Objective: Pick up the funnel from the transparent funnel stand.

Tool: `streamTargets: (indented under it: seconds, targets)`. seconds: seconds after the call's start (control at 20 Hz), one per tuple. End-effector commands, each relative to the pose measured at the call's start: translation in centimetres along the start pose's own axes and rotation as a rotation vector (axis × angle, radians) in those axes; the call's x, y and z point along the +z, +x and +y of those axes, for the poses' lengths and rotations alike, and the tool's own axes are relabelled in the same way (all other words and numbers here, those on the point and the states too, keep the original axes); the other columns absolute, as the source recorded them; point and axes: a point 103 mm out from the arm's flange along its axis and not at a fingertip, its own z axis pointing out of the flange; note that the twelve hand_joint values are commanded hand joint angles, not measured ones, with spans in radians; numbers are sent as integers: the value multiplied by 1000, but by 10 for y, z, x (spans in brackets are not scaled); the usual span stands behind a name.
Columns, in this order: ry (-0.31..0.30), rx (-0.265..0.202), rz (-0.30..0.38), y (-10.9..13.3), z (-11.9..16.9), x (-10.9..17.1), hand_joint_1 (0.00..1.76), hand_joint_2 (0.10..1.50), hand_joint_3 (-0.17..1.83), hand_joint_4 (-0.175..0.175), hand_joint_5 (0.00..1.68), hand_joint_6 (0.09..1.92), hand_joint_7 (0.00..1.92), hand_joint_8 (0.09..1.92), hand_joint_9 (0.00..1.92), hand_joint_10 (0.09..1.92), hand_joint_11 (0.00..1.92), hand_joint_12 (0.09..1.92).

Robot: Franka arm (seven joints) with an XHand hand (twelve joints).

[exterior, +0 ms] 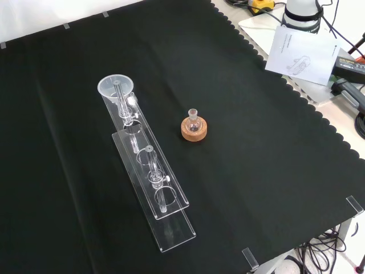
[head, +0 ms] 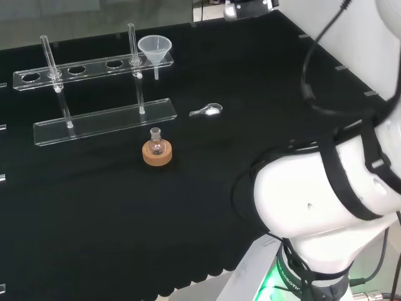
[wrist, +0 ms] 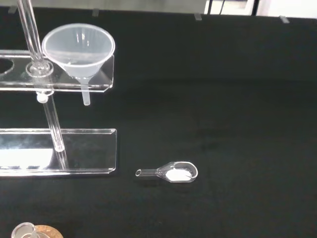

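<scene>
Funnel seated in the end hole of the upper shelf of the transparent funnel stand, at the shelf's right end in the head view and its far end in the front view; cone resting on the hole's rim, stem hanging free below and well clear of the base plate, hence upright and open to a lift straight upward. Shelf carried on two clear posts, one standing just beside the funnel and likely to crowd an approach from that side. Small round flask on a cork ring in front of the stand, apart from it. Small clear flask with a bright light reflection lying flat on the black cloth, to the right of the stand in the head view. Arm drawn back at the head view's right, well apart from the stand; wrist camera facing funnel and lying flask from a distance. Hand's state: cannot tell. Reach judged not yet begun, funnel untouched
</scene>
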Motion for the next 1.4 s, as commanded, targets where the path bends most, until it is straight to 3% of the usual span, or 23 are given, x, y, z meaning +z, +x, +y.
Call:
streamTargets:
  seconds: [0.05,0.1,0.2,0.3,0.6,0.9,1.4]
  targets:
    - [46,-80,-17,1,80,29,147,1011,384,36,171,87,99,524,261,633,0,1374]
    - [54,-89,-20,4,86,33,166,1003,376,34,177,87,110,531,266,635,0,1378]
    - [58,-157,-6,7,97,41,198,990,365,30,185,87,125,541,275,640,0,1385]
    - [74,-170,-13,17,108,47,229,978,354,25,197,87,134,551,282,646,3,1391]
    - [101,-160,-21,44,135,58,338,921,319,11,201,87,132,572,287,660,17,1402]
    - [176,-139,-12,63,152,73,418,865,291,-14,236,87,126,598,316,680,133,1447]
    - [256,-128,-56,85,182,94,516,789,269,-29,189,87,48,672,311,711,292,1474]
